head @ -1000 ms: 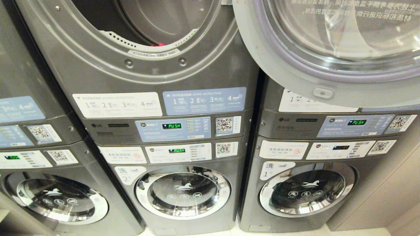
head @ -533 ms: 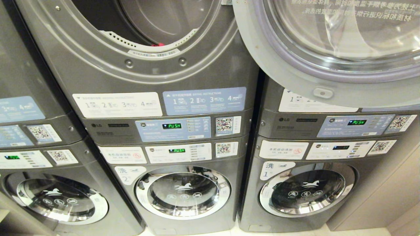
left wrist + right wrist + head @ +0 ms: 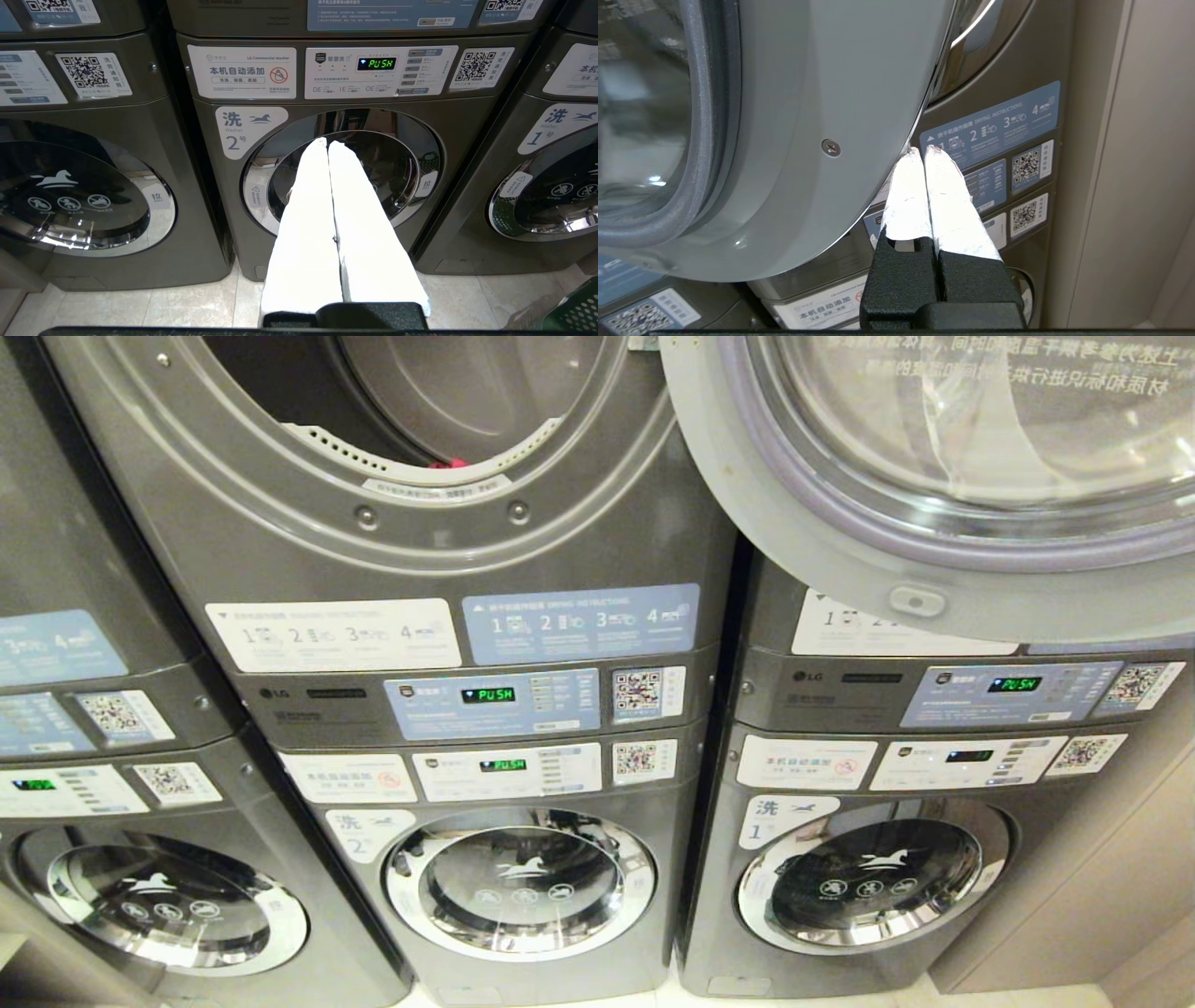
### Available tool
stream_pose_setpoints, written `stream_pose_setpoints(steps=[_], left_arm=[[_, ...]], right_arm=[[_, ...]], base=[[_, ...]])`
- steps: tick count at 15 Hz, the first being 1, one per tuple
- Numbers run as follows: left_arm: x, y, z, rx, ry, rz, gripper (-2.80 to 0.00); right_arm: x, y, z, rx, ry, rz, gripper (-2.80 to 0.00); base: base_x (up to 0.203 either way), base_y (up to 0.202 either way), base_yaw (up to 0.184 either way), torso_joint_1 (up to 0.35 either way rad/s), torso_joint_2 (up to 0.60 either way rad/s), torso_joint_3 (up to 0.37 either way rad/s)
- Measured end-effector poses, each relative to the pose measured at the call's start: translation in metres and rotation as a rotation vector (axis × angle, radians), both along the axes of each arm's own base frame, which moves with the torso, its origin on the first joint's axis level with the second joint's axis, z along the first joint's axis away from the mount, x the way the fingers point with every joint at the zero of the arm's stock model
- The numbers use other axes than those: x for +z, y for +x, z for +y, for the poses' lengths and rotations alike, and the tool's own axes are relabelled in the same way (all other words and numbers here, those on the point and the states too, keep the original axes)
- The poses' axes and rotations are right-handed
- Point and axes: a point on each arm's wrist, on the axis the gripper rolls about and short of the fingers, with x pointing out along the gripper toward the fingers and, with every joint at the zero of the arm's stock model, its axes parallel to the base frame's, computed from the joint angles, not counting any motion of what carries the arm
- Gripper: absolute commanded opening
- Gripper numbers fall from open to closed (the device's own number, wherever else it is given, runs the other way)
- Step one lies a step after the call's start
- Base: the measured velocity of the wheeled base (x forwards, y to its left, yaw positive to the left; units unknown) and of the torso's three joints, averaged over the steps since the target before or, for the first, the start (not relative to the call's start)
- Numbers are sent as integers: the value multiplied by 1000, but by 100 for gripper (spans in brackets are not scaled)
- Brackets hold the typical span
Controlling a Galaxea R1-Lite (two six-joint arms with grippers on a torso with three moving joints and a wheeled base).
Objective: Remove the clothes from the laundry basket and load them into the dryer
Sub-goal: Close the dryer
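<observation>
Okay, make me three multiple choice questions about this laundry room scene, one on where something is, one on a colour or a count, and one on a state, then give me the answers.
1. Where is the right gripper?
A. At the edge of the open dryer door
B. Inside the drum
C. Down in a basket

2. What colour is the bit of clothes showing at the lower lip of the dryer opening?
A. Blue
B. Red
C. Yellow

3. How do the left gripper fingers stand?
A. Spread wide
B. Closed around cloth
C. Pressed together, holding nothing

Answers:
1. A, the right wrist view shows its shut fingertips at the rim of the swung-open door.
2. B, the head view shows a red scrap just behind the perforated lip.
3. C, the left wrist view shows the white fingers meeting along their length, in front of washer number two.
</observation>
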Motion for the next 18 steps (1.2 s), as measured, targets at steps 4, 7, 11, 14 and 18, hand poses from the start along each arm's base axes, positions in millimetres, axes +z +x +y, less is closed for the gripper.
stream_pose_setpoints(steps=[4,7,11,14,18], left_arm=[[0,0,0,0,0,0,-280],[0,0,0,0,0,0,-280],[0,0,0,0,0,0,-280],[0,0,0,0,0,0,-280],[0,0,0,0,1,0,-280]], right_arm=[[-3,-11,3,68,-64,1,-280],[-10,-25,6,142,-126,-4,-280],[-27,-51,11,250,-263,-12,-280],[-42,-72,16,369,-351,-7,-280],[-61,-116,25,607,-476,12,-280]], base=[[0,0,0,0,0,0],[0,0,0,0,0,0],[0,0,0,0,0,0],[0,0,0,0,0,0],[0,0,0,0,0,0]])
